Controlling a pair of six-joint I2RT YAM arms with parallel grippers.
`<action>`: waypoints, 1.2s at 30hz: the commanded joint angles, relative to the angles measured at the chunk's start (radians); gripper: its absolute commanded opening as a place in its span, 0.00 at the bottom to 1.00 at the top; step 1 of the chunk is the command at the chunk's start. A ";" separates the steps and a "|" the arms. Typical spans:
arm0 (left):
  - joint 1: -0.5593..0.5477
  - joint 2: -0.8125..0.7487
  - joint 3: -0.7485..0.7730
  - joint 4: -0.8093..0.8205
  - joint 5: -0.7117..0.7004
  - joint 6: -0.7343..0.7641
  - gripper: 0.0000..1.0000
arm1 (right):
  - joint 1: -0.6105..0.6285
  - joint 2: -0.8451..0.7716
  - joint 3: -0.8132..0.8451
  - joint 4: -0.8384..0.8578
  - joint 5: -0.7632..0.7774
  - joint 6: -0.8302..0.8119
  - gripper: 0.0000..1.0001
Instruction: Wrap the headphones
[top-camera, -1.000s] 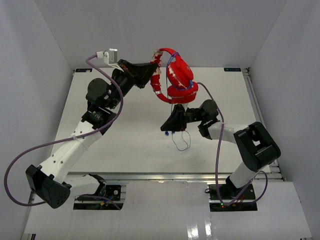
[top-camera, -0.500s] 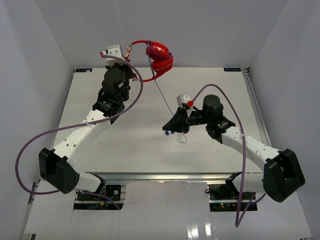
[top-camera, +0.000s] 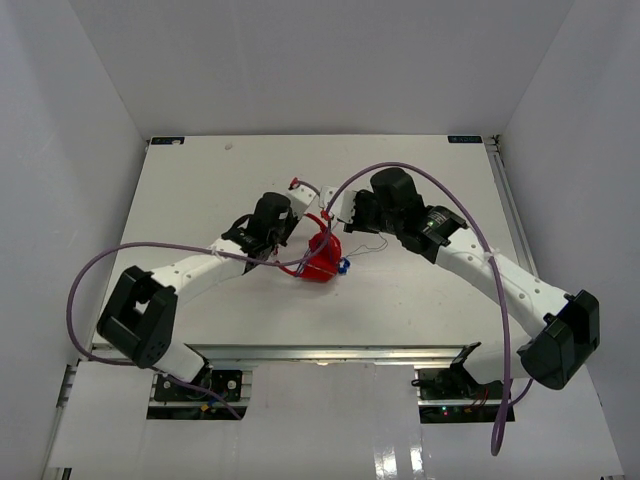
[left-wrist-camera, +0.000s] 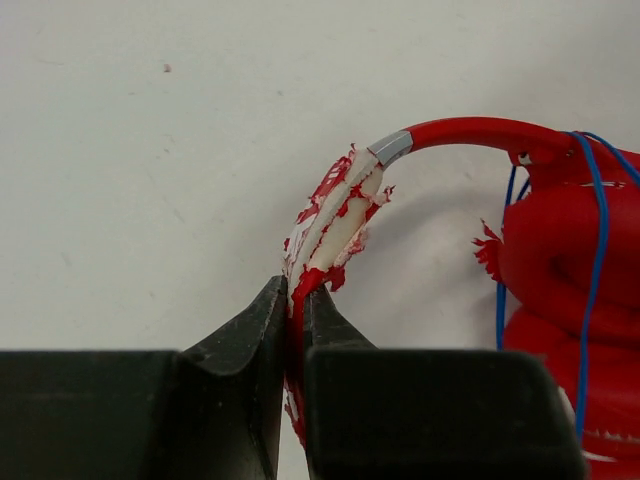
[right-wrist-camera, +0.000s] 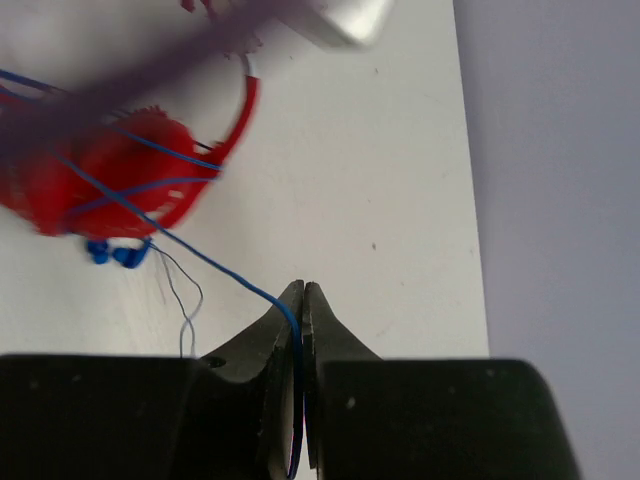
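While left gripper (left-wrist-camera: 296, 296) pinches its headband (left-wrist-camera: 470, 130), headphones (top-camera: 322, 262) rest earcups (left-wrist-camera: 560, 260) nearward

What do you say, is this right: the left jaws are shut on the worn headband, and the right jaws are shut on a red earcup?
One part is wrong. The right jaws are shut on the thin blue cable, as the right wrist view shows. The left jaws are shut on the worn headband, as you said.

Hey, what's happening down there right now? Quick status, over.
Left fingers shut on the headband's frayed end. Right fingers shut on the blue cable. Headphones between both, cable looped over the earcups. Nothing seen blocking.
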 joint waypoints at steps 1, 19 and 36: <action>0.000 -0.266 -0.076 0.066 0.278 0.022 0.00 | -0.025 -0.007 -0.064 0.093 0.219 -0.150 0.08; 0.001 -0.496 -0.018 0.259 0.738 -0.540 0.00 | -0.397 0.166 -0.140 0.404 -0.879 0.426 0.08; -0.002 -0.235 0.447 0.377 0.362 -0.854 0.00 | -0.239 0.257 -0.464 1.735 -1.196 1.503 0.21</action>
